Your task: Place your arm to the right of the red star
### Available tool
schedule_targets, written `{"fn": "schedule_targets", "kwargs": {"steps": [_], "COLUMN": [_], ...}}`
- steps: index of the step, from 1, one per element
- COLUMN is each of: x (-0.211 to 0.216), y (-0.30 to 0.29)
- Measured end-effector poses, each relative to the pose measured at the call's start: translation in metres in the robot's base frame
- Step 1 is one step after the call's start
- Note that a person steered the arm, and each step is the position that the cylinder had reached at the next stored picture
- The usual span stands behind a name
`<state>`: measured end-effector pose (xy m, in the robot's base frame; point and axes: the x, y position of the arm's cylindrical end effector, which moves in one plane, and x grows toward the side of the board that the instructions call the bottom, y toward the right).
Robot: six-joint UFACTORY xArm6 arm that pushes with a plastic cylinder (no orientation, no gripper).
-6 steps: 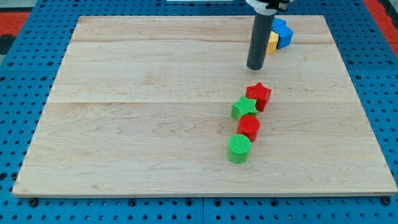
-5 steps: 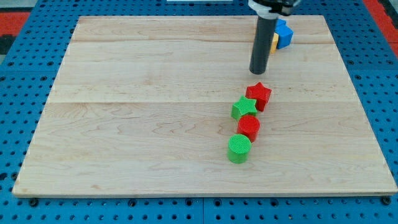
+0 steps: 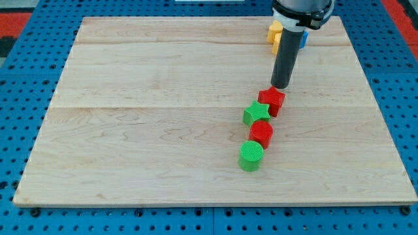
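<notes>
red star (image 3: 272, 100) just below my tip (image 3: 280, 87).

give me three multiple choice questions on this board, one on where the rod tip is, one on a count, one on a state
1. Where is my tip relative to the red star?
A. just above it in the view
B. at its lower left
C. far at the view's left

2. How many green blocks are there?
A. one
B. two
C. four

3. How do the red star and green star stand?
A. stacked
B. far apart
C. side by side, close

A: the rod ends just over the star's top edge.
B: the green star and green cylinder.
C: their edges look to meet.
</notes>
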<state>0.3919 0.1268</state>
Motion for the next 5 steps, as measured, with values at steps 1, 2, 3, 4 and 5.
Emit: {"fn": "schedule_targets", "kwargs": {"steps": [1, 2, 3, 4, 5], "x": [0.001, 0.001, 0.001, -0.009, -0.019], "y": [0.000, 0.000, 0.014, 0.044, 0.076]}}
